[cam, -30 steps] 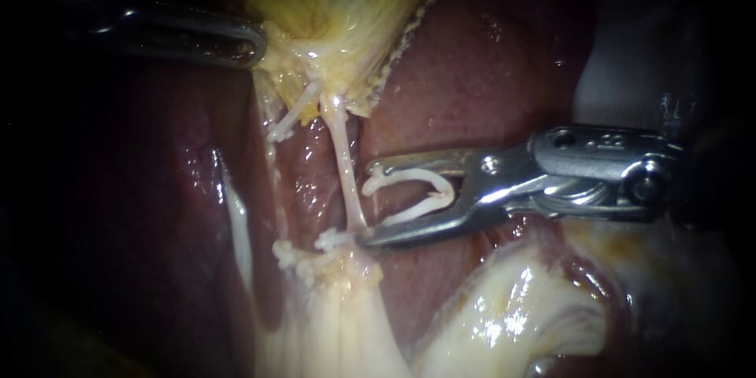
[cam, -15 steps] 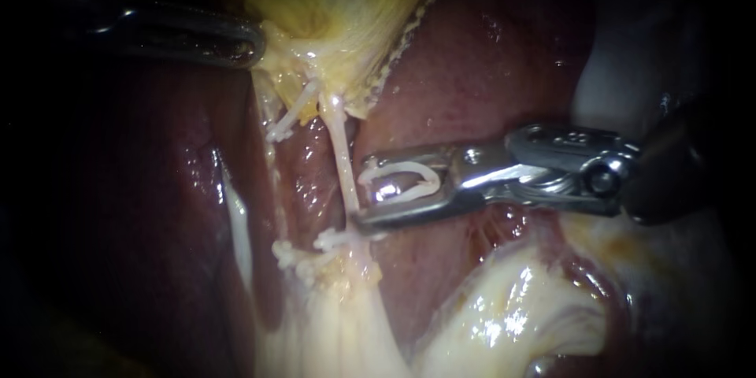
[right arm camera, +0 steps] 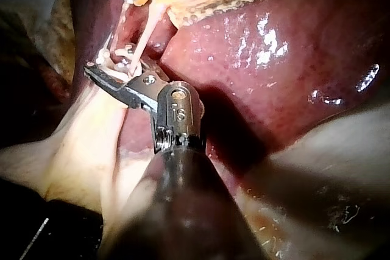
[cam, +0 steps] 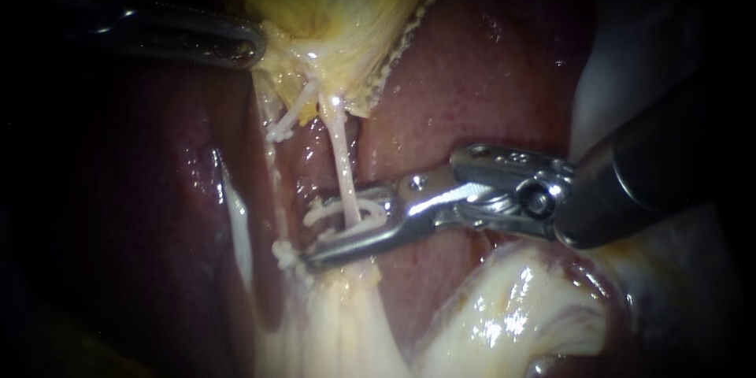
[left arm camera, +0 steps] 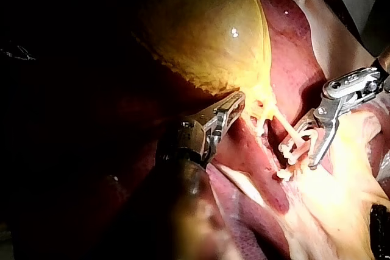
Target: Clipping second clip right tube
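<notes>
Nearly done: the right instrument point(cam: 327, 232) holds an unclosed clip point(cam: 370, 209) in its jaws astride the right tube point(cam: 339, 157), the left instrument point(cam: 248, 43) clamping the gallbladder point(cam: 339, 0).

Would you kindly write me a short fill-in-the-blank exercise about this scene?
1. The right instrument carries a white ____ between its jaws.
2. Those jaws straddle the right ____.
3. The left instrument grips the yellow ____.
Missing words: clip; tube; gallbladder.
</notes>
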